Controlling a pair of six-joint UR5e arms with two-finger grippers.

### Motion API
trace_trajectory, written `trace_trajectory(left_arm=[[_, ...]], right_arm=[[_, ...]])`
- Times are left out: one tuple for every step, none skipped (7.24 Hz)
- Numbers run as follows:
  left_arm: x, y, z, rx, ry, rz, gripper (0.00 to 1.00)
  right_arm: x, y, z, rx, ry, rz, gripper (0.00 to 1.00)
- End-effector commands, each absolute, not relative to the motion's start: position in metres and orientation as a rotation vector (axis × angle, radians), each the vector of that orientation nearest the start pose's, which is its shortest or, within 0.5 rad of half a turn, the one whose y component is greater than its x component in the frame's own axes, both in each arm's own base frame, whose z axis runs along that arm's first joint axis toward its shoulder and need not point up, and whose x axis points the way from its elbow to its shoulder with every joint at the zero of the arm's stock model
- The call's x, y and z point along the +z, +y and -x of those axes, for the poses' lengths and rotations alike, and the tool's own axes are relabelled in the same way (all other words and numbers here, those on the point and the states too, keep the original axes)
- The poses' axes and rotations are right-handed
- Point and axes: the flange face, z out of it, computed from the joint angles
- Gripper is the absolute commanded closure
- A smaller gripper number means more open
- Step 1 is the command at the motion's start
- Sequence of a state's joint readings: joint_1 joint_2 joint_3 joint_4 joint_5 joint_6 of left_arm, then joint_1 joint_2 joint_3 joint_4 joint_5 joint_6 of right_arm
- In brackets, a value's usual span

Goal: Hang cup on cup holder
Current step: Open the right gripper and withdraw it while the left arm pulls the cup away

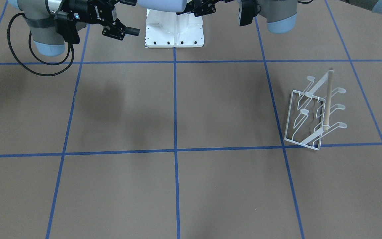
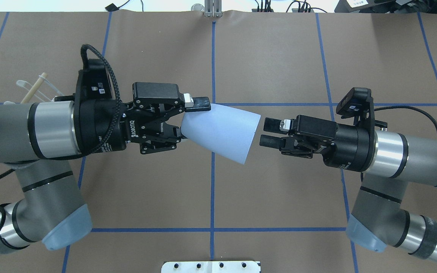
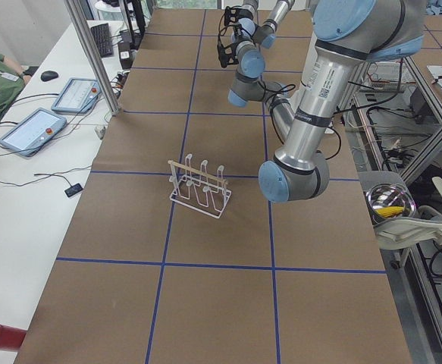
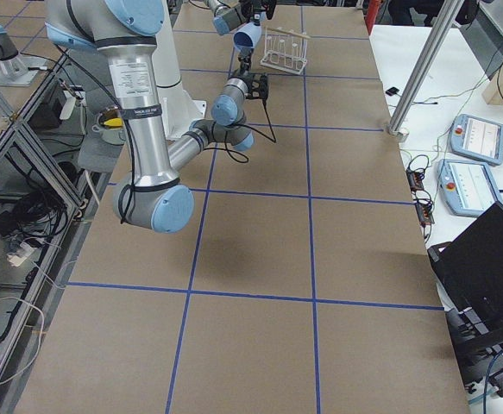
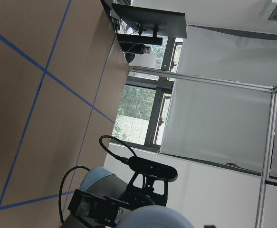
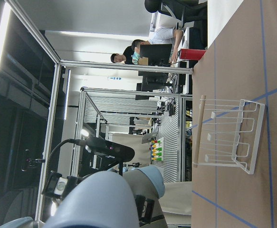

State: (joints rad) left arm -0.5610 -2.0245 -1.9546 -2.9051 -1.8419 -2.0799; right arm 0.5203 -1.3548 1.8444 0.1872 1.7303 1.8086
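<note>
brown paper covers the worktop (image 2: pixel 279 57). above its middle, the left gripper (image 2: pixel 188 119) is clamped on the narrow base of the cup (image 2: pixel 222 132). the cup lies sideways in the air, rim toward the right gripper (image 2: pixel 269 132), which sits just beside the rim with its 2 fingers wide apart and empty. the cup holder (image 1: pixel 313 113) stands far off on the robot's left.
</note>
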Motion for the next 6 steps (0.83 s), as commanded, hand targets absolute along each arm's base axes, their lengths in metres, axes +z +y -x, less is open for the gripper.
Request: trace_trajectory(left_arm=[[0.125, -0.369, -0.317, -0.341, 2.135, 0.017, 1.00], [0.146, -0.382, -0.303, -0.350, 2.089, -0.061, 1.00], [0.166, -0.389, -0.300, -0.336, 2.042, -0.146, 1.00], [0.183, -0.401, -0.295, -0.347, 1.982, -0.210, 1.00], [0.192, -0.411, -0.292, -0.360, 1.933, -0.248, 1.00], [0.195, -0.419, -0.295, -0.371, 1.862, -0.277, 1.00]], right_arm=[[0.281, -0.342, 0.314, 0.217, -2.140, -0.345, 0.00], [0.304, -0.377, 0.292, 0.175, -2.051, -0.423, 0.00], [0.331, -0.414, 0.262, 0.120, -1.945, -0.497, 0.00], [0.365, -0.453, 0.240, 0.089, -1.810, -0.589, 0.00], [0.375, -0.488, 0.216, 0.063, -1.645, -0.682, 0.00], [0.374, -0.522, 0.181, 0.049, -1.490, -0.711, 0.00]])
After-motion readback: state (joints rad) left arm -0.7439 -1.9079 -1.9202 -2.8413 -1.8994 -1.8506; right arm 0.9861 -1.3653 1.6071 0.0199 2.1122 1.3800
